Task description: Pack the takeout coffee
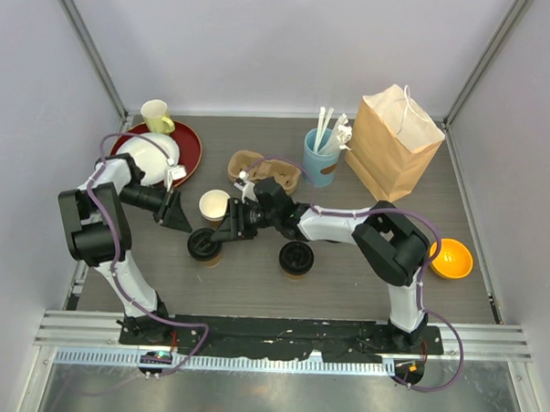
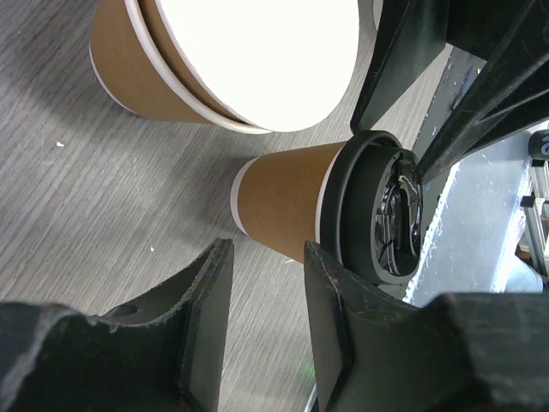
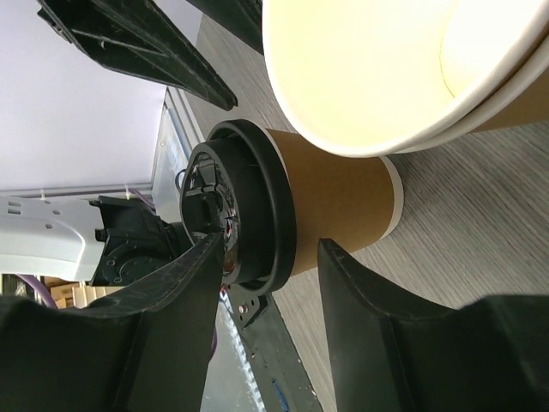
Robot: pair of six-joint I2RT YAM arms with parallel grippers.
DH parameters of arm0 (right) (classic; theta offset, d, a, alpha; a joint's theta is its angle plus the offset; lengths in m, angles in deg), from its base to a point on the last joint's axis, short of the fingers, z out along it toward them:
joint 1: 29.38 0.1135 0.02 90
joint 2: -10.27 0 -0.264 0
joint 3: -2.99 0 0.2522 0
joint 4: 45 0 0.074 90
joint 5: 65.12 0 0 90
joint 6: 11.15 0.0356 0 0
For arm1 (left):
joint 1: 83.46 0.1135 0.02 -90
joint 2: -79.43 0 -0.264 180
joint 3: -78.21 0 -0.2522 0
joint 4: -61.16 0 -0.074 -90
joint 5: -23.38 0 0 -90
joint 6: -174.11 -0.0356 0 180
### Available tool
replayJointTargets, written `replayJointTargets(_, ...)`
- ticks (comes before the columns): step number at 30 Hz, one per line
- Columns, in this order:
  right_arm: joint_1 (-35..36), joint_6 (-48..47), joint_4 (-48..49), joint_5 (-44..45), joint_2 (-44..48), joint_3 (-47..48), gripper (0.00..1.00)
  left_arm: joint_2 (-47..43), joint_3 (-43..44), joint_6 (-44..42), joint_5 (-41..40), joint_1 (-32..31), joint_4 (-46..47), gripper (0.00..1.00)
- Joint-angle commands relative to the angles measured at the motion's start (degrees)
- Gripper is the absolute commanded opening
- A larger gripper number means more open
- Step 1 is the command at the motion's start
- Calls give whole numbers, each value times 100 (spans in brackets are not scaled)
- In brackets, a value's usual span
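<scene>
- On the surface [image 1: 244, 291], both takeout coffees stand loose: left lidded cup [image 1: 205, 247], right lidded cup [image 1: 296, 259]; neither is in the pulp carrier [image 1: 263, 169] or paper bag [image 1: 397, 138]
- Left end effector [image 2: 267, 251]: jaws partly apart, empty, just short of the left lidded cup
- Right end effector [image 3: 273, 257]: jaws partly apart at that cup's lid, no clamp seen
- Judgement: packing not begun; both cups left to place

Left coffee cup [image 1: 205, 247] and right coffee cup [image 1: 296, 259]: tan, black lids; tray [image 1: 191, 148] red; bowl [image 1: 451, 259] orange.
</scene>
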Motion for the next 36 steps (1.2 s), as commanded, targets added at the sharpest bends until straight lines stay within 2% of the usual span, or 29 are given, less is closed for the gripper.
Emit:
replayJointTargets(1,17,2,236,76,31,231,52,-382,41,-70,159,-13,-1868,44)
replayJointTargets(8,35,-42,113,270,198,222,48,-690,-169,-202,-8,-21,-1868,53)
replayJointTargets(12,35,-68,78,323,251,222,47,-734,-222,-202,-78,-30,-1868,52)
replayJointTargets(17,35,-24,148,305,190,204,47,-594,-302,-158,-263,-153,-1868,47)
replayJointTargets(25,44,-33,148,358,190,204,46,-646,-302,-114,-245,-408,-1868,46)
replayJointTargets(30,53,-129,61,454,304,178,41,-681,-179,61,71,-399,-1867,47)
replayJointTargets(36,53,-209,-19,586,445,99,41,-752,-336,-53,-183,-469,-1867,46)
